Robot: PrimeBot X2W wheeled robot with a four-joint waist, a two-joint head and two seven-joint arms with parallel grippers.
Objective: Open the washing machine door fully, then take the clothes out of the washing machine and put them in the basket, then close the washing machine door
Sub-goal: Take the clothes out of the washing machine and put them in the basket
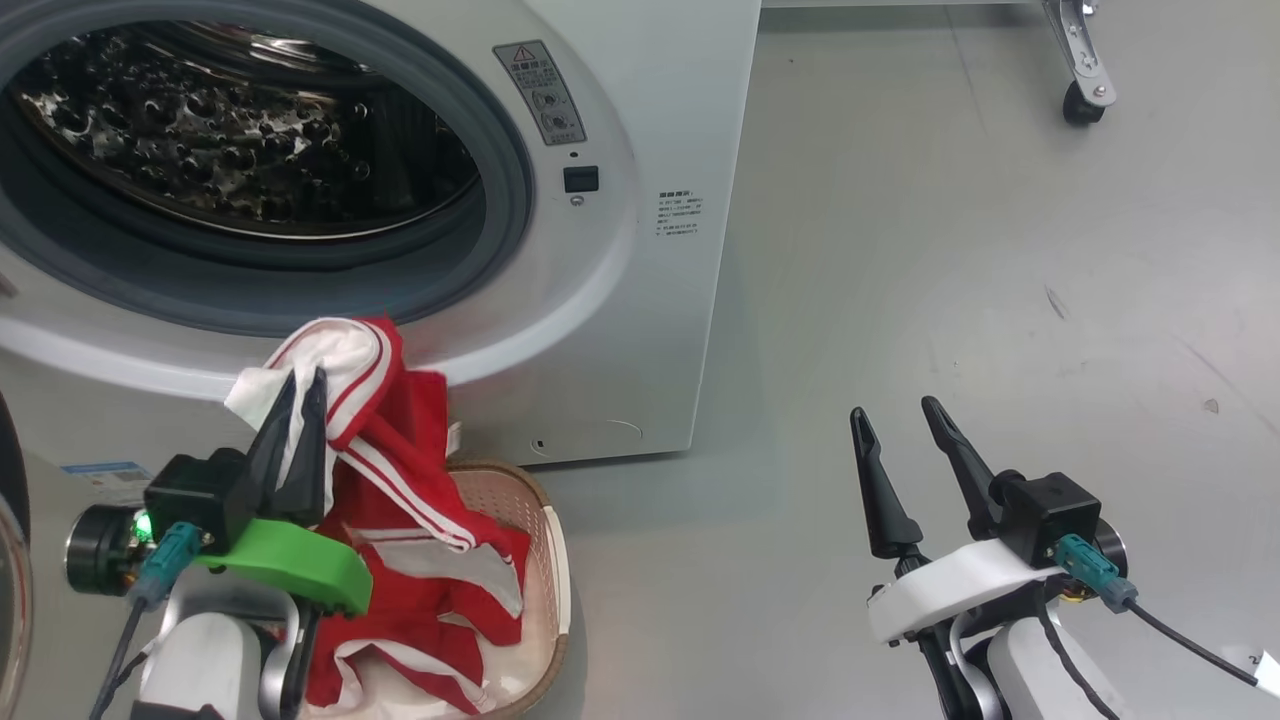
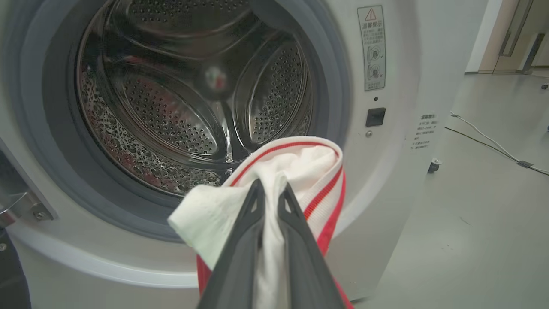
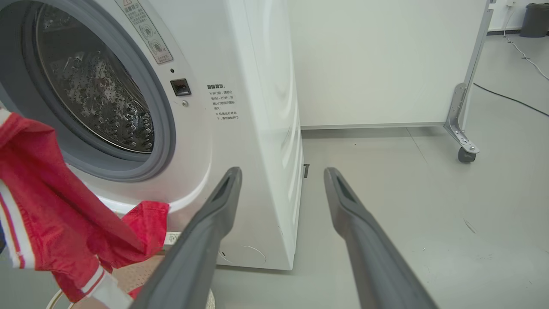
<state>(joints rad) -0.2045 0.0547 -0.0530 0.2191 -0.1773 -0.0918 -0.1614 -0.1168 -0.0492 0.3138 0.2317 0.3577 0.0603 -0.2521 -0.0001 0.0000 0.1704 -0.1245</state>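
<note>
At the lower left of the head view, the left gripper (image 1: 305, 375) points upward, and its jaws are pressed together on a white fold of the clothes (image 1: 420, 500). In the left wrist view the same white fabric, with its red striped trim, is pinched between the two dark fingers at the lower middle of the frame. The upper part of the garment is lifted in front of the lower edge of the washing machine (image 1: 650, 330) opening. The rest of the red and white fabric hangs down into the basket (image 1: 548, 540). The basket stands on the floor (image 1: 950, 300) just beside the front of the machine, at the bottom of the frame. The perforated steel drum (image 1: 250, 130) is seen through the round opening at the upper left. A dark curved rim at the left edge seems to be the washing machine door (image 1: 10, 450), swung aside. At the lower right, the right gripper (image 1: 894, 408) is over the floor, well apart from the machine, with its jaws spread wide. A small caster wheel (image 1: 1080, 105) is at the upper right.
</note>
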